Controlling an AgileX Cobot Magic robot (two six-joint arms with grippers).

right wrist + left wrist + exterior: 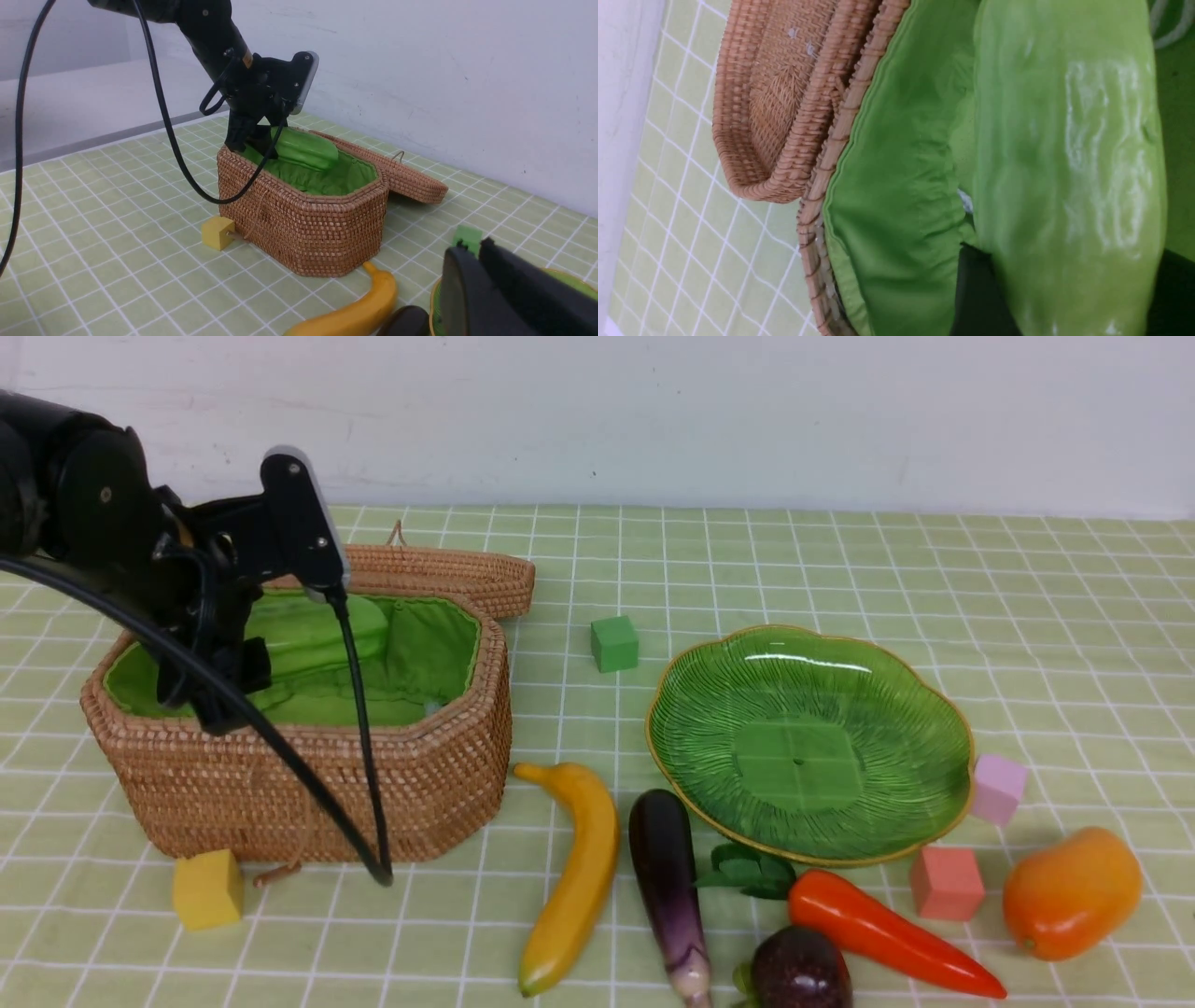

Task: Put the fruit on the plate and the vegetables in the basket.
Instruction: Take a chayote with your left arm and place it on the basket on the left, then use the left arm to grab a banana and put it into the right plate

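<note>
Gourd (322,635) placement is judged to be the step in hand; where is it held? (First)

It is gripped by its left end in the left gripper (245,674), whose dark fingers (980,298) are seen closed against its sides in the left wrist view. It is carried roughly level, just inside the rim of the wicker basket (448,728), over the green lining, toward the far left. Whether the lining is touched cannot be told. (Second)

How should the release be made? (First)

The gourd should be lowered until it is borne by the lining. Only then should the jaws be opened, and the arm should be lifted straight up so that the rim and the lid (439,574) lying open at the far side are not caught. The glossy ridged skin is likely slippery, so a drop from height is best avoided.

And the right gripper (486,284)?

It is seen narrow, nearly closed, with nothing held, held high above the table and outside the front view. Nothing has been set on the plate; the banana (574,873), eggplant (667,882), carrot (878,929), round purple fruit (801,971) and mango (1072,893) are lying on the checked tablecloth (840,569) at the near side. Room will be needed for the eggplant and carrot, so the gourd is best laid along the basket's far wall.
</note>
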